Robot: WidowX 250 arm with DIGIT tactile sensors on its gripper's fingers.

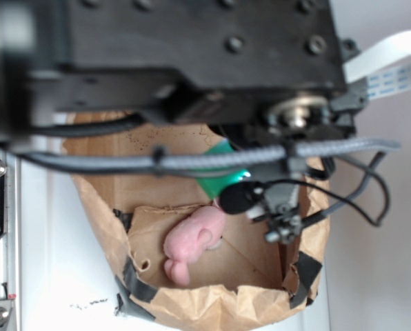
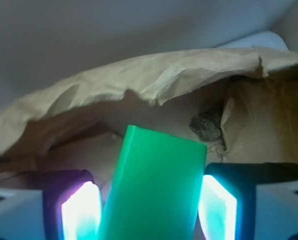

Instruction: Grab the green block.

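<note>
The green block (image 2: 154, 175) stands tilted between my gripper's (image 2: 151, 210) two glowing pads (image 2: 80, 212), filling the gap; the right pad touches its edge and the left pad meets it low down. In the exterior view the arm hides most of the scene. Only a piece of the green block (image 1: 219, 181) shows behind a grey cable, right beside the gripper (image 1: 250, 196), inside a brown paper bag (image 1: 212, 303). The gripper is shut on the block.
A pink plush bunny (image 1: 195, 241) lies on the bag's floor, below and left of the block. The bag's crumpled wall (image 2: 164, 75) rises close ahead of the gripper, with a dark patch (image 2: 207, 125) on it. Black tape (image 1: 140, 286) holds the rim. Loose cables (image 1: 357, 193) hang to the right.
</note>
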